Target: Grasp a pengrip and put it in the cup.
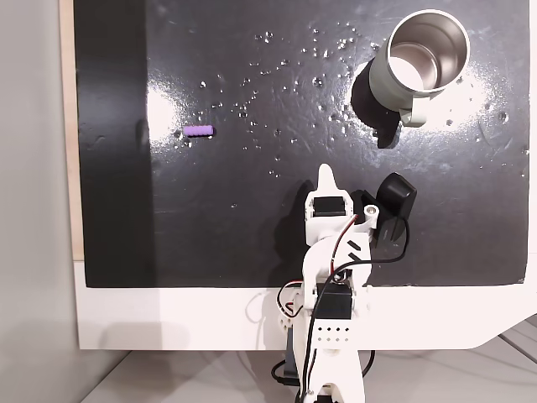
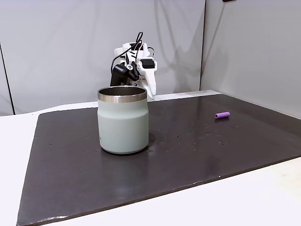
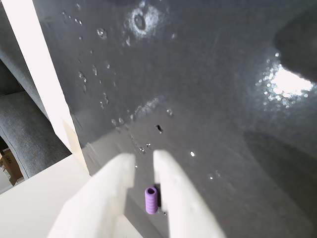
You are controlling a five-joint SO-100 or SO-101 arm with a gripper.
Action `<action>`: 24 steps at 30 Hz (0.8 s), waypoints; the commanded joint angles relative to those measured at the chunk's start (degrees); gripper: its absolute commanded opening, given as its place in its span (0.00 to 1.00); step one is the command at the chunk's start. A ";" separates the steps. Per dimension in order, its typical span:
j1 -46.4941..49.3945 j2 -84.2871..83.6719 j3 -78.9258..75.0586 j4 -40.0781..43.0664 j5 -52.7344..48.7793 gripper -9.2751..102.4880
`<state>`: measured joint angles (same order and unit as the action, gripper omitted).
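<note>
The purple pengrip [image 1: 199,132] lies on its side on the black mat, left of centre in a fixed view, and near the right edge in the other fixed view [image 2: 222,115]. The cup [image 1: 419,65] stands upright at the mat's far right corner, handle toward the arm, with nothing seen in its steel inside; it is also large in front [image 2: 123,120]. My gripper [image 1: 327,175] hangs folded near the arm's base, well away from both. In the wrist view its white fingers [image 3: 142,157] stand a narrow gap apart, holding nothing, and the pengrip [image 3: 151,200] shows on the mat through that gap.
The black mat [image 1: 252,235] is speckled with small shiny dents and bright glare patches. A white table border [image 1: 168,319] runs along the arm's side. The arm's base [image 1: 331,336] with its cables stands at the mat's near edge.
</note>
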<state>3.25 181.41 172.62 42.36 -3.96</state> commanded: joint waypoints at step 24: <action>-6.77 -15.56 -32.87 9.49 4.22 0.08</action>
<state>-1.14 174.55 155.04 49.39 -1.41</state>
